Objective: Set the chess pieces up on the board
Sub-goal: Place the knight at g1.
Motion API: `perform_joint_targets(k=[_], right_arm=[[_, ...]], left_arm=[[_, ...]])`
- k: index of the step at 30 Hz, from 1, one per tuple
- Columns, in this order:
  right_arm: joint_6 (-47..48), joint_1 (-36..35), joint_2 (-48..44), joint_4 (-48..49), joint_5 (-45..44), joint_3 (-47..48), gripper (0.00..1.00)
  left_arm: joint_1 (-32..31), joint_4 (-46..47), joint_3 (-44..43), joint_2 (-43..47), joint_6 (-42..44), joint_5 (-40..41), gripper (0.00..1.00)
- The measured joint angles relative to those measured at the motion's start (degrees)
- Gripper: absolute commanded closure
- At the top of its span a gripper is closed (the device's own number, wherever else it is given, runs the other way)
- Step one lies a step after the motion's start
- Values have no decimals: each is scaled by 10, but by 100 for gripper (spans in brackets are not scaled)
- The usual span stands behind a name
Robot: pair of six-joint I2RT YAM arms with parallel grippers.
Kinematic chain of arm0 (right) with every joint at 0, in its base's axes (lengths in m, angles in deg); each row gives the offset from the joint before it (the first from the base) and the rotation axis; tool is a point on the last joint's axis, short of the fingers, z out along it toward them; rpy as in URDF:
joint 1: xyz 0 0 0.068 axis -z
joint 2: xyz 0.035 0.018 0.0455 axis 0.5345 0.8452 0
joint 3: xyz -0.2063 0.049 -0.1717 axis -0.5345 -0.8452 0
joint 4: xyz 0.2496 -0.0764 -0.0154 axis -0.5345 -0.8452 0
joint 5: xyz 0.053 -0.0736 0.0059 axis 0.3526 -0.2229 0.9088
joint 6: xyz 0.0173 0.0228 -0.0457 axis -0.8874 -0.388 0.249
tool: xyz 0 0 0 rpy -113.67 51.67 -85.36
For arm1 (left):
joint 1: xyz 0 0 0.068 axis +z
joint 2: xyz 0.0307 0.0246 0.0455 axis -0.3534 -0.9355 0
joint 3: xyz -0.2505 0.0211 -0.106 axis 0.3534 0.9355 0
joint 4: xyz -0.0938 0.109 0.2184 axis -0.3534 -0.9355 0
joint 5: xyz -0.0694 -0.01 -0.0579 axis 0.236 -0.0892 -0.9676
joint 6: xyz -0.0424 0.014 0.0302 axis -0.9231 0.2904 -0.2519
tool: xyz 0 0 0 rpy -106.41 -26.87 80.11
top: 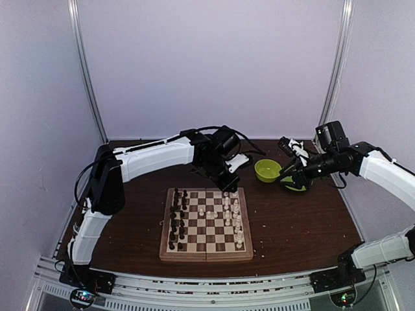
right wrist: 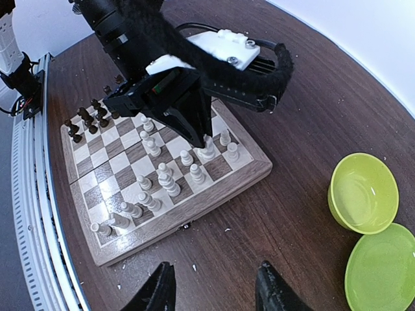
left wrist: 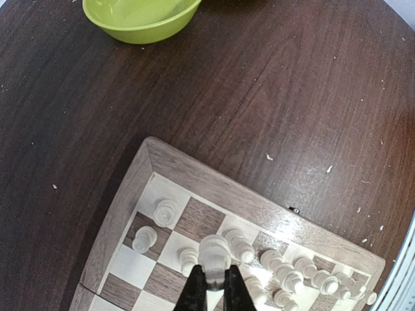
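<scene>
pinching a white piece (left wrist: 214, 254), the left tool (left wrist: 214, 297) is seen over the board (top: 206, 257) near its 1 o'clock corner. the piece should be lowered upright, centred on its square, and released only once seated. the right tool (right wrist: 217, 285) is spread, off the board at 2 o'clock.

Top external: high, rear, over whole surface (top: 292, 220). Left wrist: close, steeply down on board (left wrist: 214, 193) corner. Right wrist: oblique, farther; all share board.

White-shelled arms (top: 155, 159) with black joints (top: 107, 184), black cables (right wrist: 283, 65), tapered black fingers (right wrist: 159, 288) and a screw-studded white wrist plate (right wrist: 224, 44).
</scene>
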Motion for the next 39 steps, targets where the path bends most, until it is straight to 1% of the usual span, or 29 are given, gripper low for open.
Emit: perform_joint_targets(k=[8, 21, 39], right_arm=[[5, 2, 2, -7, 0, 0, 58], [6, 2, 6, -7, 0, 0, 59], [9, 2, 9, -13, 0, 1, 59]], left_arm=[[0, 0, -1, -6, 0, -8, 100], [0, 2, -7, -39, 0, -19, 100], [0, 11, -19, -45, -6, -15, 100]])
